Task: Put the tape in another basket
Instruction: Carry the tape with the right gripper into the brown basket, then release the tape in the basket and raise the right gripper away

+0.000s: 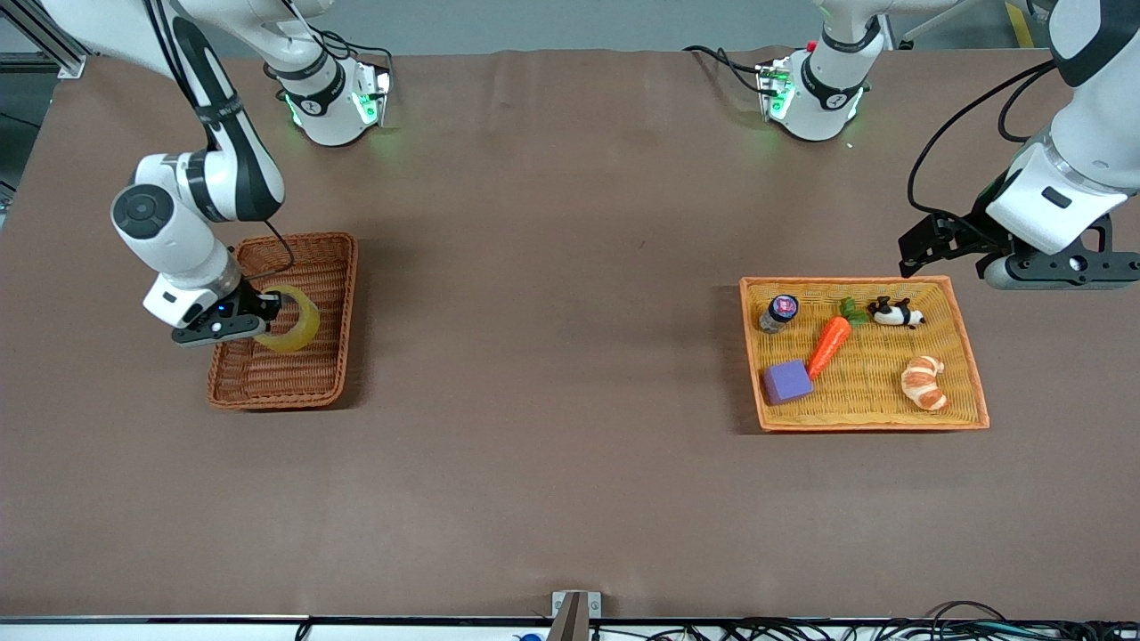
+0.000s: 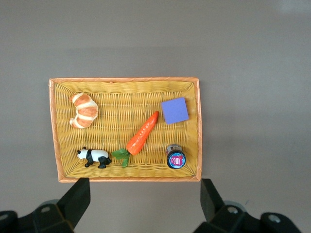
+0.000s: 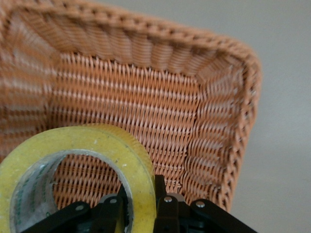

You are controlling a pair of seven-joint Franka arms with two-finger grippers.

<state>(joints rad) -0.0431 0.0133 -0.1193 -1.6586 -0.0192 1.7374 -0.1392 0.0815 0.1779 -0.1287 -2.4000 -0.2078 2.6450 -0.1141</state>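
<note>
The tape (image 1: 301,331), a yellowish translucent roll, is held roughly flat over the reddish-brown basket (image 1: 346,267) at the right arm's end of the table. My right gripper (image 1: 267,313) is shut on its ring wall, one finger inside the hole and one outside. The right wrist view shows the tape (image 3: 97,143) pinched in the right gripper (image 3: 141,206), with the basket's woven floor (image 3: 146,97) beneath. My left gripper (image 1: 922,249) hangs open and empty over the table beside the yellow tray, where the arm waits. In the left wrist view, the yellow tray lies just ahead of the left gripper (image 2: 144,204).
A wide yellow-orange woven tray (image 1: 966,356) lies toward the left arm's end. It holds a croissant (image 1: 924,381), a carrot (image 1: 828,343), a toy panda (image 1: 895,312), a purple block (image 1: 786,381) and a small jar (image 1: 779,312). Bare brown table separates the two containers.
</note>
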